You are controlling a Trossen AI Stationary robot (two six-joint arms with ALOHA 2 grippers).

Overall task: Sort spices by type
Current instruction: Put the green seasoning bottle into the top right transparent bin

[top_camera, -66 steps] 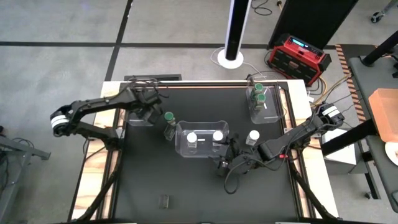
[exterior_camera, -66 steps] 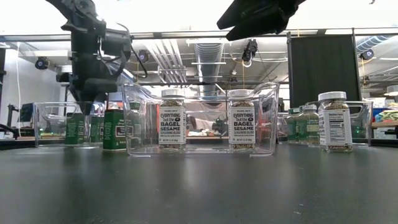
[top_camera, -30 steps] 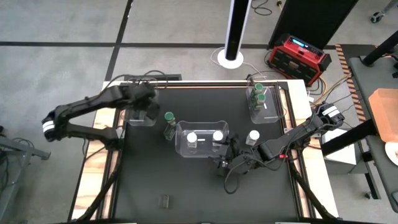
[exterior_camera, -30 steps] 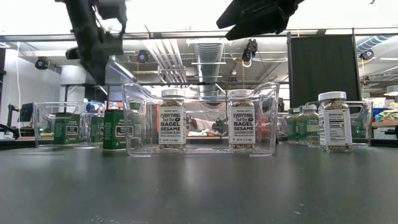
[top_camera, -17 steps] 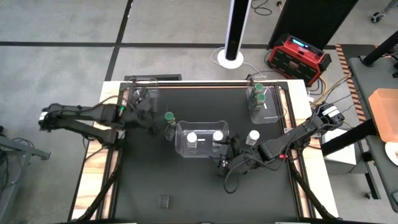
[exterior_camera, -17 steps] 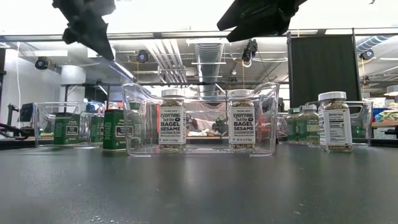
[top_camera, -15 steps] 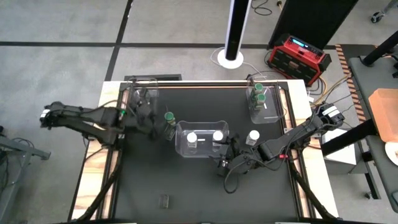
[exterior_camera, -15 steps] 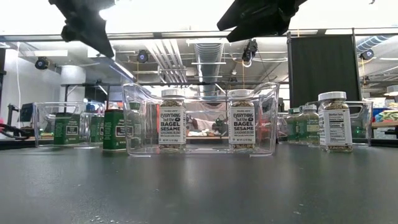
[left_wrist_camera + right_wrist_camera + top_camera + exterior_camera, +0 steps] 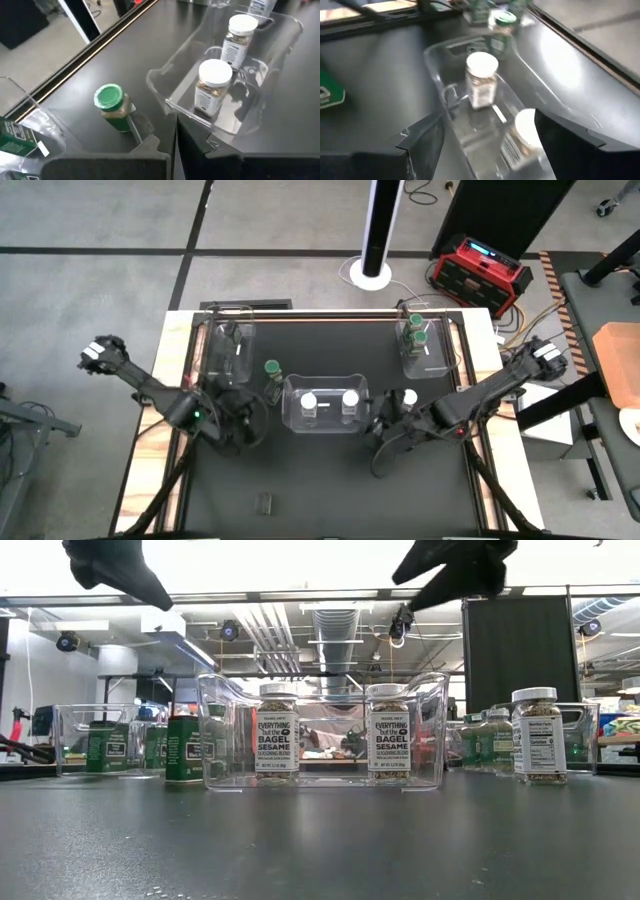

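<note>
A green-lidded spice jar (image 9: 271, 368) stands on the black table, just left of the middle clear bin (image 9: 292, 418). That bin holds two white-lidded jars (image 9: 309, 400) (image 9: 350, 398). A third white-lidded jar (image 9: 408, 397) stands on the table to its right. My left gripper (image 9: 246, 420) hovers near-left of the middle bin, shut and empty, with the green jar (image 9: 109, 97) ahead of it. My right gripper (image 9: 382, 430) hovers near-right of the bin, open and empty, looking along the bin (image 9: 437, 60).
A clear bin (image 9: 230, 350) at the far left holds green-labelled spice containers. Another clear bin (image 9: 432, 365) at the far right holds green-lidded jars. A small dark object (image 9: 263, 502) lies near the table's near edge. Bare black tabletop spreads in front of the middle bin.
My left gripper has left the far-left bin, swung toward the table's near edge and turned to face the middle bin. My right gripper has shifted a little toward the right edge. The jars have stayed in place.
</note>
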